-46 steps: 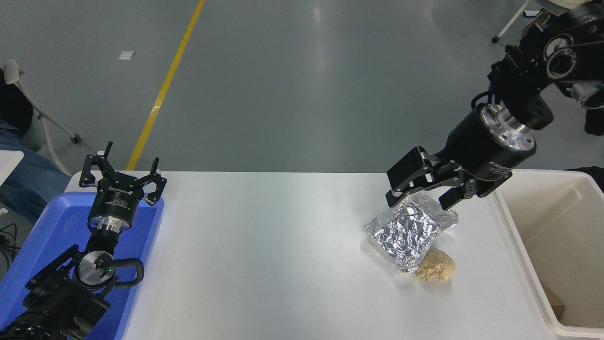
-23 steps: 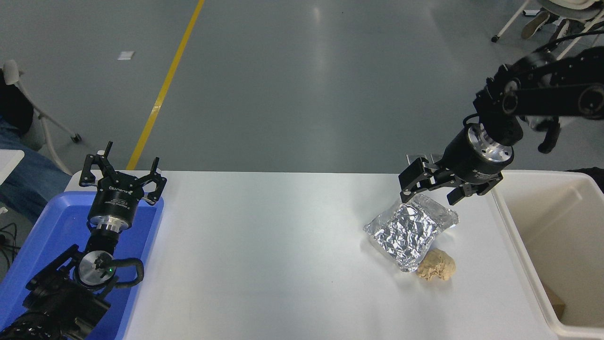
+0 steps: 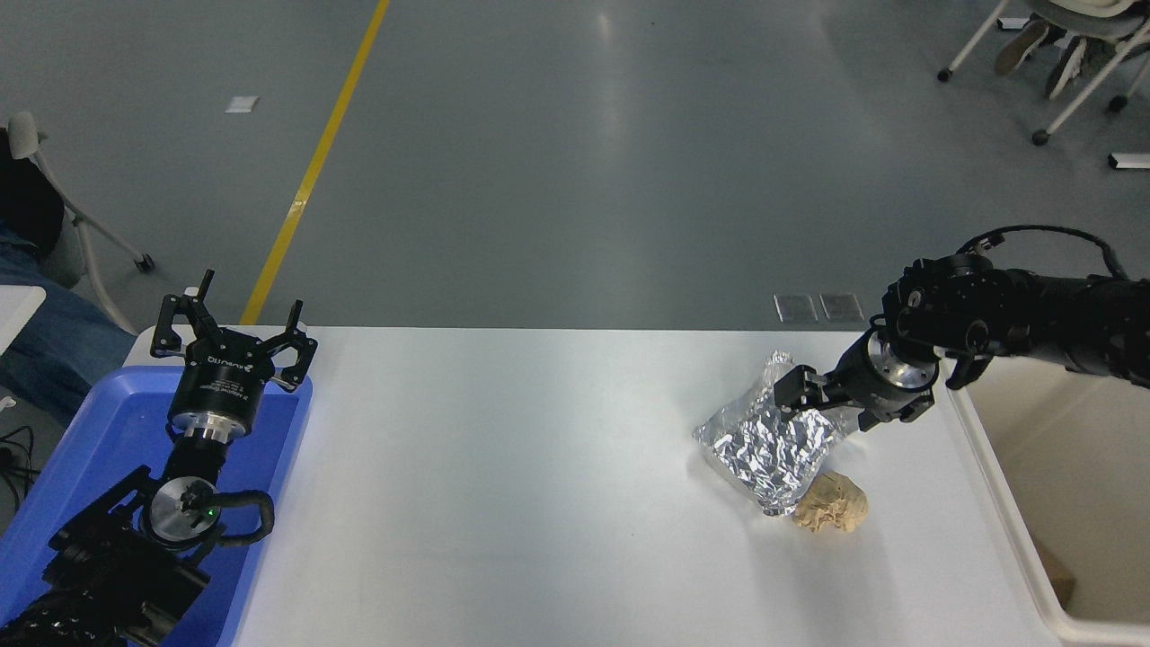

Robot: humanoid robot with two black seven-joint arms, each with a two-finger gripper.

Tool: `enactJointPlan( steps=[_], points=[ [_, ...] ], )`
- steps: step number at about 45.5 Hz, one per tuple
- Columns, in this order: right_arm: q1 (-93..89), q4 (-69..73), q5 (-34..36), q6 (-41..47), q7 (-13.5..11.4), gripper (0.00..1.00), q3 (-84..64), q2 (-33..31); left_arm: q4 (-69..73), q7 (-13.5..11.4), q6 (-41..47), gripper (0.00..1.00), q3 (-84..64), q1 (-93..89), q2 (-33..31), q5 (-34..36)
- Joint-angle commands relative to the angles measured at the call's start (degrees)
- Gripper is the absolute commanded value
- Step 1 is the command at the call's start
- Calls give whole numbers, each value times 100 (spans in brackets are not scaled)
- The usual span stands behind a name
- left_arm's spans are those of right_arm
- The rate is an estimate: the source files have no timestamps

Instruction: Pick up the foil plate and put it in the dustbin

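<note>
The foil plate (image 3: 764, 445) lies crinkled on the right part of the white table (image 3: 539, 503), its far corner bent up. My right gripper (image 3: 831, 406) is low at the plate's far right rim, coming in from the right edge. Its jaws look open, one finger (image 3: 795, 392) above the foil and the other at the rim's outer side. The cream-white dustbin (image 3: 1002, 508) stands just to the right of the gripper, at the table's right end. My left gripper (image 3: 234, 346) is parked open and empty at the lower left.
A tan crumpled paper ball (image 3: 831, 503) touches the foil plate's near corner. A blue tray (image 3: 99, 431) sits under the left arm. A brown scrap lies in the dustbin's near corner. A seated person's leg (image 3: 45, 341) shows at the left edge.
My right arm has swung down and toward the table, bringing the gripper from above the foil plate to its far right rim. The plate's far corner now stands up.
</note>
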Motion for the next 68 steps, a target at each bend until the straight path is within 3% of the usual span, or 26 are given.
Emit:
enactJointPlan(
  steps=[1,4,6,7,11,16,21,45,68],
  points=[
    [-1264,-941,-27,-678,-195,100,381,229,0,0,-1,100,0,0,0,0],
    [-1370,-976,-53,-827,-204,98,390,229,0,0,-1,100,0,0,0,0],
    [-1422,-1011,-88,-950,-204,91,399,238,0,0,8,100,0,0,0,0],
    [-1449,-1038,-97,-1020,-213,85,407,246,0,0,-1,100,0,0,0,0],
    [-1537,-1143,-106,-1214,-213,43,521,308,0,0,-1,100,0,0,0,0],
    [-1563,-1170,-106,-1267,-213,28,627,326,0,0,-1,100,0,0,0,0],
    [-1546,-1205,-106,-1329,-213,1,671,326,0,0,8,100,0,0,0,0],
    [-738,-749,-88,-1048,-195,0,566,264,0,0,8,100,0,0,0,0],
    [3743,2722,-9,103,-186,0,-752,-1396,0,0,-1,100,0,0,0,0]
  ],
)
